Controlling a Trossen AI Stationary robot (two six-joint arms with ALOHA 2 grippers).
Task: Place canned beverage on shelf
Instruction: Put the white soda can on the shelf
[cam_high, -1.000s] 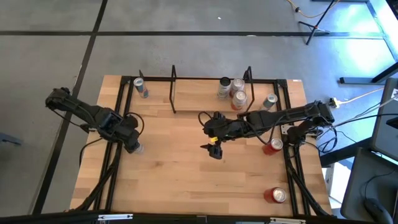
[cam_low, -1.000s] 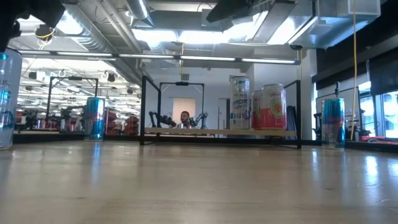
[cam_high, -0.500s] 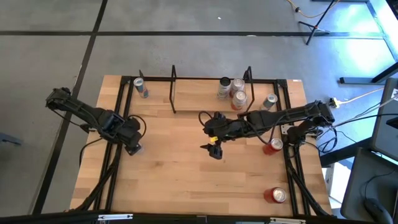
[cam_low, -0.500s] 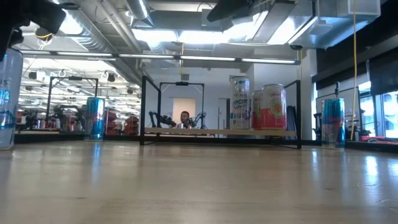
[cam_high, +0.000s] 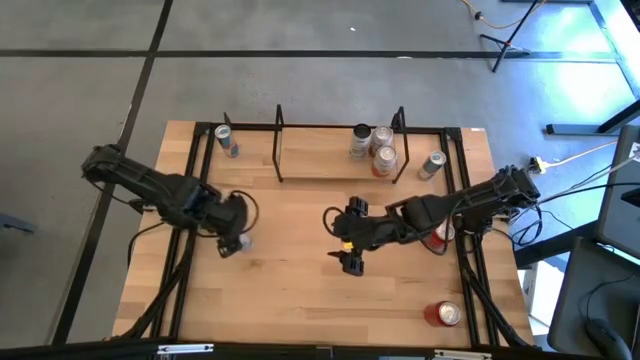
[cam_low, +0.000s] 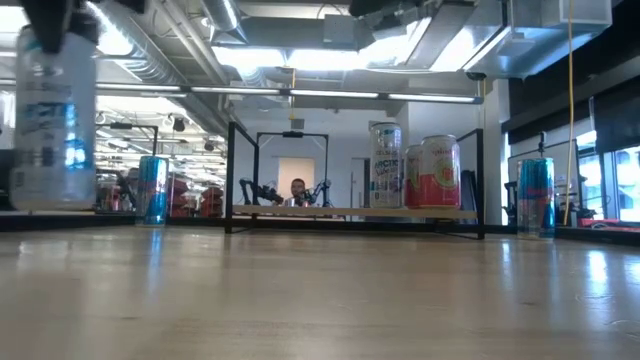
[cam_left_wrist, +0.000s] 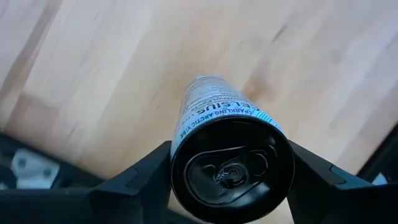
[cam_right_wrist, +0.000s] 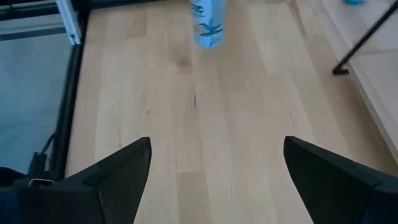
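A slim silver can with blue print (cam_low: 55, 120) hangs just above the table at its left, with my left gripper (cam_high: 233, 243) shut on it. In the left wrist view the can's dark top (cam_left_wrist: 231, 163) sits between the two fingers. The shelf (cam_high: 325, 160), a light plank between two black wire frames, stands at the table's far side. On its right end stand three cans (cam_high: 375, 148). My right gripper (cam_high: 350, 263) hangs open over the table's middle, and nothing is between its fingers (cam_right_wrist: 217, 168). My left gripper pinches the can between its two fingers, on opposite sides of the wall just below the top rim (cam_left_wrist: 177, 158). The fingers (cam_left_wrist: 140, 177) come from above, pointing almost straight down. The can hangs upright below them, its bottom (cam_low: 55, 205) clear of the tabletop.
A blue can (cam_high: 228, 140) stands at the far left corner and another right of the shelf. Two red cans (cam_high: 440, 235) (cam_high: 443, 313) stand along the right rail. Black rails (cam_high: 195, 190) run along the table's sides.
My left gripper has gone toward the table's right edge and a little up. The can has come with it, from standing on the table to lifted clear and still upright. My right gripper has drifted toward the near edge, still open.
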